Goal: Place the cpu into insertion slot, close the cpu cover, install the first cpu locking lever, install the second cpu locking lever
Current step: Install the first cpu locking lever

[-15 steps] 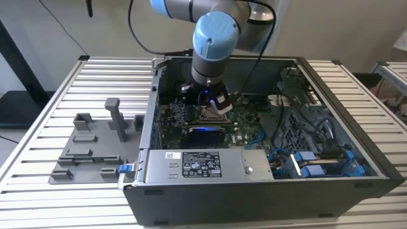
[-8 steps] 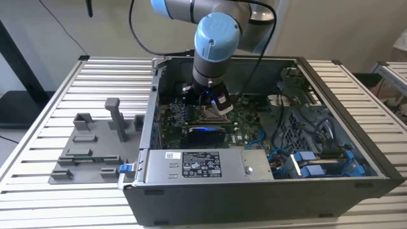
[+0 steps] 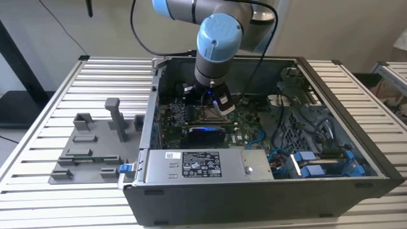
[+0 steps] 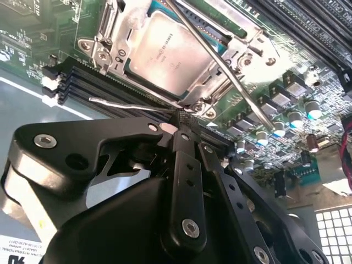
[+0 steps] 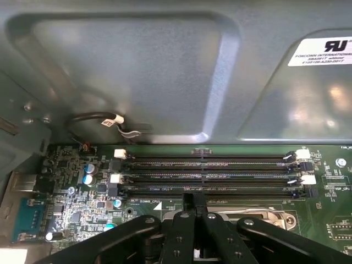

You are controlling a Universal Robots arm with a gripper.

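The cpu (image 4: 168, 52), a silver-topped square chip, sits in its socket on the green motherboard. Around it the cpu cover (image 4: 116, 30), a metal frame, lies down flat. One long locking lever (image 4: 220, 63) crosses slantwise over the cover's corner. A second, thinner lever (image 4: 126, 103) runs along the socket's edge beside the memory slots, and its end reaches my fingertips. My gripper (image 4: 179, 116) is shut, its tip at that socket edge; I cannot tell whether it touches the lever. In the exterior view the gripper (image 3: 218, 106) hangs just over the socket (image 3: 208, 113) inside the case.
Black memory slots (image 5: 209, 170) lie right beside the socket. The grey case wall (image 5: 137, 71) rises behind them. A white-labelled power-supply box (image 3: 200, 164) fills the case's front; blue cables (image 3: 305, 162) lie to the exterior view's right. A grey fixture (image 3: 89, 148) stands on the slatted table.
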